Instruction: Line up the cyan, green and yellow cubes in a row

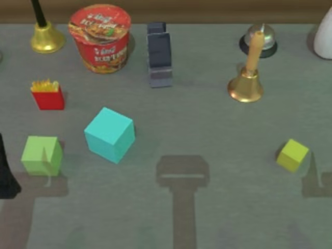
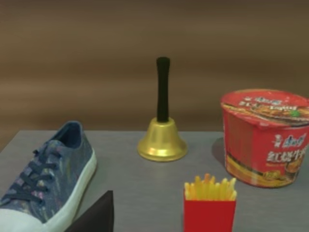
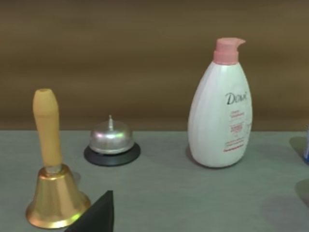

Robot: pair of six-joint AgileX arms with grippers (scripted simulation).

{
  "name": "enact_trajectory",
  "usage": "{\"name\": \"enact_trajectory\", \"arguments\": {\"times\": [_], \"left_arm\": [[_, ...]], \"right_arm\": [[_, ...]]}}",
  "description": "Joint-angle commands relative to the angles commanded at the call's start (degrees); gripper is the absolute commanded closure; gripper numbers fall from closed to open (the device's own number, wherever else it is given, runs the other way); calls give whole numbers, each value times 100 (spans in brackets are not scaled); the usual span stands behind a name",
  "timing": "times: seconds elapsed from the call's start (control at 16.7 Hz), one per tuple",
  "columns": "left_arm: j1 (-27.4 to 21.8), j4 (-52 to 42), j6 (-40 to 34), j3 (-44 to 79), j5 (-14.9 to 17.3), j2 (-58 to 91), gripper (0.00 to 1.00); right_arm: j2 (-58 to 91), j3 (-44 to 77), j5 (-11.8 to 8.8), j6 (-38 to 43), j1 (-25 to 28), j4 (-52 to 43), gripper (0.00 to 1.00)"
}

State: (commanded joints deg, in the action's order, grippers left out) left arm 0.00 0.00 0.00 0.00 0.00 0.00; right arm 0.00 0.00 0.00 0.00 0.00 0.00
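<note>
"Dove" on white pump bottle [image 3: 219, 116]; Chinese characters on noodle cup [image 2: 265, 137].

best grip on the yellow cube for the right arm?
Probably from straight above, fingers closing on two opposite side faces of the yellow cube. It sits flat on the table at the right, turned diagonal to the table edge, so the wrist should rotate to match. Nothing stands close beside it, so all sides look free.

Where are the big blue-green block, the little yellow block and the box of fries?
Large matte turquoise-cyan cube [image 1: 110, 134]: top view, on its upper face.
Smallest dull lime-yellow cube [image 1: 293, 154]: top view, on its upper face.
Small red box of yellow fries [image 2: 209, 216]: left wrist view, on the red front.
</note>
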Motion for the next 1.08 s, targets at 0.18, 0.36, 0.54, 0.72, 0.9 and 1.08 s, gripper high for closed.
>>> {"name": "enact_trajectory", "arguments": {"times": [0.18, 0.36, 0.54, 0.72, 0.9, 1.08], "left_arm": [[0, 0, 0, 0, 0, 0, 0], [0, 0, 0, 0, 0, 0, 0], [0, 0, 0, 0, 0, 0, 0], [0, 0, 0, 0, 0, 0, 0], [0, 0, 0, 0, 0, 0, 0], [0, 0, 0, 0, 0, 0, 0]], "right_arm": [[57, 54, 2, -24, 8, -40, 0], [594, 544, 7, -239, 93, -393, 0], [1673, 1417, 1, -618, 258, -1013, 0], [3253, 2511, -7, -1103, 471, -1817, 0], [5097, 3684, -5, -1638, 698, -2724, 0], [6873, 4840, 8, -2169, 918, -3646, 0]]}}
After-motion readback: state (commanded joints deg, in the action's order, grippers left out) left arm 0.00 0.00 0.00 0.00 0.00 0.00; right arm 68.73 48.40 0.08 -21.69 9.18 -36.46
